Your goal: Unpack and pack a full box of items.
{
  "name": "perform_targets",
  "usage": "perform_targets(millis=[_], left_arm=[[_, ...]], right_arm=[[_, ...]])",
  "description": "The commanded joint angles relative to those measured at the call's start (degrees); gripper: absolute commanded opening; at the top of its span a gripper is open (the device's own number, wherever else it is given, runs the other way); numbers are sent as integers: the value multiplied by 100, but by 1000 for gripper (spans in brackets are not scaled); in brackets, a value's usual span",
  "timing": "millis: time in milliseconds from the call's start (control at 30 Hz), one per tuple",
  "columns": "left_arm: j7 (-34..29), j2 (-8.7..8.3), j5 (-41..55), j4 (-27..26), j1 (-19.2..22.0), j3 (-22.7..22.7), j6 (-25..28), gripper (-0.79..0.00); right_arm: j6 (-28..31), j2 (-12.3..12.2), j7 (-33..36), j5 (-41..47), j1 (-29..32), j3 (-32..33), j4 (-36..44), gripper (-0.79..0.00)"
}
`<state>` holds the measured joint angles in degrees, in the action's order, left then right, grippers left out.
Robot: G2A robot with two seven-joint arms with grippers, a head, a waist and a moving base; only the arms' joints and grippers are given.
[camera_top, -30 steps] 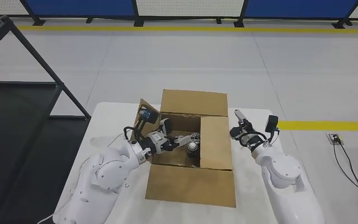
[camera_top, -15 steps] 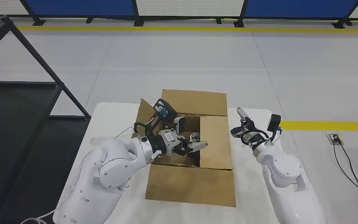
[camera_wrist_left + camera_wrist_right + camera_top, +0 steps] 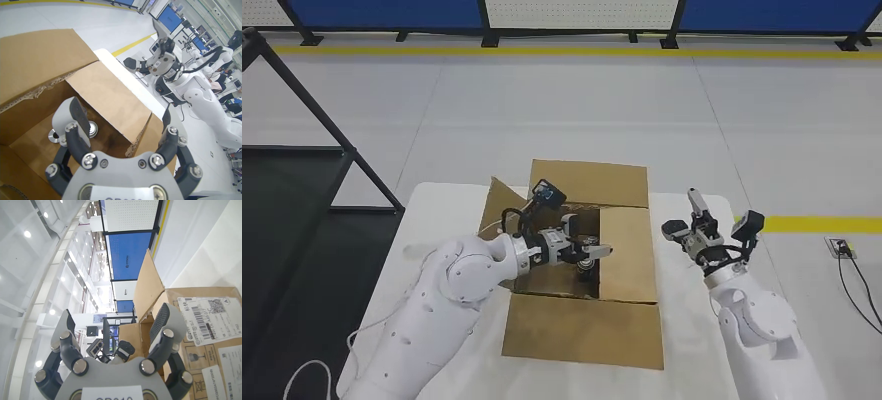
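From where I stand, the cardboard box (image 3: 582, 335) sits on the white table (image 3: 442, 215) with its nearest flap folded out flat toward the robot. The flap on the box's right side lies in over part of the opening. Just past the near flap, over the uncovered part of the box, hangs the left gripper (image 3: 592, 253), its fingers spread wide with nothing between them. Down past them on the floor of the box I can make out a flat metal disc (image 3: 53, 136). Just beside it is a round metal piece (image 3: 93, 128), in the shadow of that right flap. Whatever else is in the box is hidden by the walls and the flap. Off the box's right side, apart from the cardboard, the right gripper (image 3: 689, 215) is held up, its fingers likewise wide apart and empty. Beyond the opening the far flap lies folded outward. To my eye the job is at an early point: the box is opened, but both items I can see are inside it and neither gripper holds one. So lifting them out and then packing them back looks to be ahead, though a pause during repacking would look much the same.
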<state>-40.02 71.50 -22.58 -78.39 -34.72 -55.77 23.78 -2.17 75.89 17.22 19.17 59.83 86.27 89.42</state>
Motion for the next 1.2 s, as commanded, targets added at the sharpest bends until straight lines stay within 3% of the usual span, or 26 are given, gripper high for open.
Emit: perform_targets(millis=[0, 233, 567, 1000, 1167], left_arm=[[21, 18, 72, 165, 3, 45, 33, 0], [-133, 113, 909, 759, 33, 187, 67, 0], [-572, 333, 2531, 1691, 398, 374, 21, 0], [-506, 331, 2551, 1617, 330, 357, -31, 0], [-399, 359, 2657, 1560, 280, 352, -264, 0]], right_arm=[[105, -4, 102, 76, 14, 10, -4, 0], [403, -5, 233, 306, 7, 19, -53, 0], [936, -35, 690, 863, 215, 237, -85, 0], [859, -33, 584, 931, 238, 246, -94, 0], [1023, -65, 877, 900, 317, 314, 4, 0]])
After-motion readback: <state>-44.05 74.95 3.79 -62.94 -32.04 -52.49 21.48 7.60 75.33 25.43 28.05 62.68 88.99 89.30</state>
